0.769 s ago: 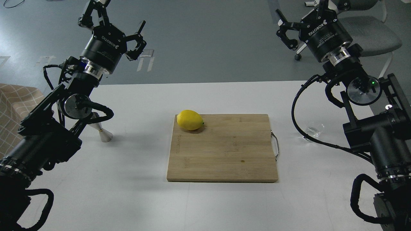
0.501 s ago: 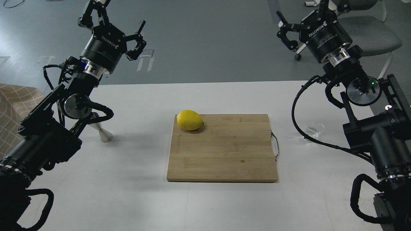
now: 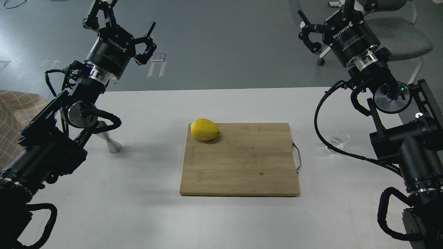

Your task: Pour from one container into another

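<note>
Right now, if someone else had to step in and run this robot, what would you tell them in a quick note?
Left gripper: open, empty, raised beyond the table's far edge.
Right gripper: open, empty, raised likewise.
Glass cup: on the table, right of the board, beside the right arm.
Jigger: upright on the table at the left, partly hidden by the left arm.
Lemon: on the board's far left corner, not part of the job.
Done: nothing; neither container is held.
Left: pick up the cup, carry it to the jigger, pour.
</note>
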Controlling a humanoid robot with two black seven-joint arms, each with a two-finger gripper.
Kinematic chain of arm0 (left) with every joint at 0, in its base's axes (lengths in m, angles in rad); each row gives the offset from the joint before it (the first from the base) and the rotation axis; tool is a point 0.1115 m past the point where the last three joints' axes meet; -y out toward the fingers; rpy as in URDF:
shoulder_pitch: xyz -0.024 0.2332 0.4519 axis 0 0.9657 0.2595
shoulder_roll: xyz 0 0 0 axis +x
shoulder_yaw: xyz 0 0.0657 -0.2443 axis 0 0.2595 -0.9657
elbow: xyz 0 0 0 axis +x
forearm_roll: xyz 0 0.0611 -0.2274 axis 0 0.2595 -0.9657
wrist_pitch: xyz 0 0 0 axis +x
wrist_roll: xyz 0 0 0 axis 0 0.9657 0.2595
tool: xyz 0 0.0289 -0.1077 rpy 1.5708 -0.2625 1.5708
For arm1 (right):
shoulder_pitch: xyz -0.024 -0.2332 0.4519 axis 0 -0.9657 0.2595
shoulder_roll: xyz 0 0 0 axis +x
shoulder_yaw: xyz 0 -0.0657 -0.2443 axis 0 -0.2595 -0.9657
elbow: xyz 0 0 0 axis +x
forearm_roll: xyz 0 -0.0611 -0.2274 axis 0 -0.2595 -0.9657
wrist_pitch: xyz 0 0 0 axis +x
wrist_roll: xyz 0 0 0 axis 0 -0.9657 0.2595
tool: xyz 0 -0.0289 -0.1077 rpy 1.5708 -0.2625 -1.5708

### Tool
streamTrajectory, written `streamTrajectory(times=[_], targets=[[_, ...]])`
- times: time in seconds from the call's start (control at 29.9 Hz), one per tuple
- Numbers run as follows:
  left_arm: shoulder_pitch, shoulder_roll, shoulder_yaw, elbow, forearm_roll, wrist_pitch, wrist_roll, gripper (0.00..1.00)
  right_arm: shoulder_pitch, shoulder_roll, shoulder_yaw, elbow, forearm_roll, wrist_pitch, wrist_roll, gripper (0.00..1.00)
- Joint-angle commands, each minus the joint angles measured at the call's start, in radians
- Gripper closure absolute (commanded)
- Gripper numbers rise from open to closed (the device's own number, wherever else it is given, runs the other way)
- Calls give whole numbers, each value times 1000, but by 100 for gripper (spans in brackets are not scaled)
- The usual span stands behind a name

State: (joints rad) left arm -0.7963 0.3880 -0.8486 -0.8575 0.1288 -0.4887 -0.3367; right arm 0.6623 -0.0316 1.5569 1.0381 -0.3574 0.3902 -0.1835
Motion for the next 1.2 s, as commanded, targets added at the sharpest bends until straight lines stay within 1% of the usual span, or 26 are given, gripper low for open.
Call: streamTrajectory(times=[0.0, 0.13, 1.17], targets=[[-1, 0, -15, 0, 0, 0, 1, 2, 0, 1, 0, -3, 0, -2, 1, 0], [-1, -1, -15, 0, 0, 0, 5, 2, -3, -1, 0, -1, 0, -2, -1, 0], [-1, 0, -17, -2, 0, 0, -1, 2, -1, 7, -1, 5, 0, -5, -1, 0]])
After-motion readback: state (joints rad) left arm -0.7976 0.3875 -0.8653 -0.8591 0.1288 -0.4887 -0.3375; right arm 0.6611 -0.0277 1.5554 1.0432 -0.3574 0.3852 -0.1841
